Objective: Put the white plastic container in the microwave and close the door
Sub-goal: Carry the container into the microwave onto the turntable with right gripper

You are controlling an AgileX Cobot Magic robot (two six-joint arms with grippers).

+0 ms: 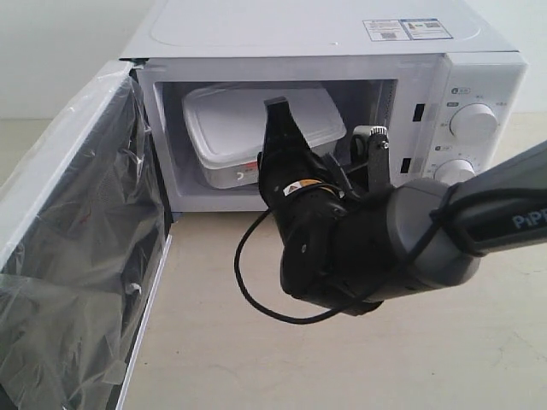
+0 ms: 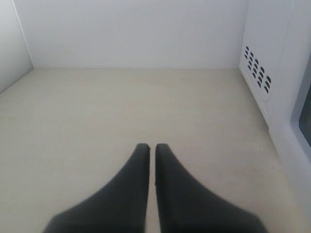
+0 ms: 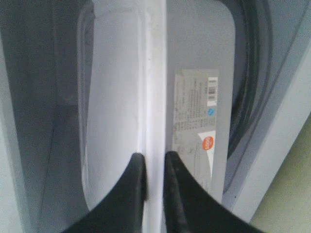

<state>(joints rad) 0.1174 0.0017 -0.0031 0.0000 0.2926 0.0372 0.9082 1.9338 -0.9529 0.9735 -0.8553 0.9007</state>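
I'm pinching the white plastic container (image 1: 229,121) with the right gripper (image 3: 154,158), tilted inside the microwave (image 1: 342,34), door (image 1: 73,248) standing open, left gripper (image 2: 148,147) sitting closed.

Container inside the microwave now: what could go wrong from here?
1. The white plastic container is tilted, its rim pinched in the right gripper; released like this, it may land askew.
2. If it ends up sticking out of the microwave, the door might not close.
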